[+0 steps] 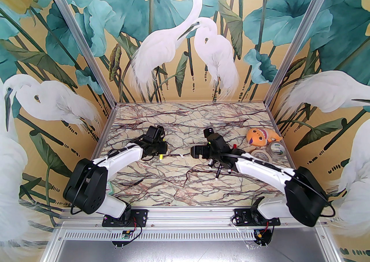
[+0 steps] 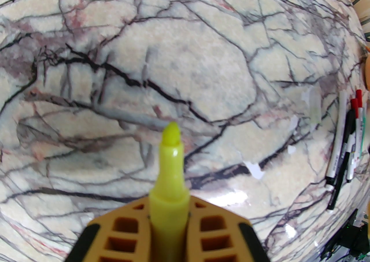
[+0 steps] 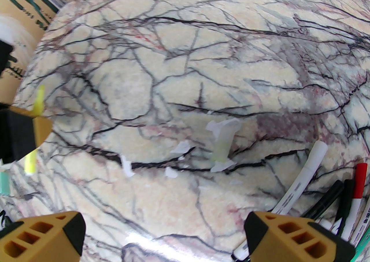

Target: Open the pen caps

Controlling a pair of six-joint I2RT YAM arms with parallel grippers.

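The left end effector (image 2: pixel 170 211) is clamping a yellow marker (image 2: pixel 170 168), its bare tip showing plainly in the left wrist view and as a mere yellow speck from the top. The right end effector (image 3: pixel 164 223) is hanging wide open over the surface (image 3: pixel 173 67), holding nothing. Its wrist view is resolving a red cap (image 3: pixel 361 180) and a white cap (image 3: pixel 319 150) sitting on pens (image 3: pixel 294 188) lying right of the surface's middle.

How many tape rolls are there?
2. A clear round tape roll beside the orange fish toy; a whitish tape roll just left of it. Others may be hidden.
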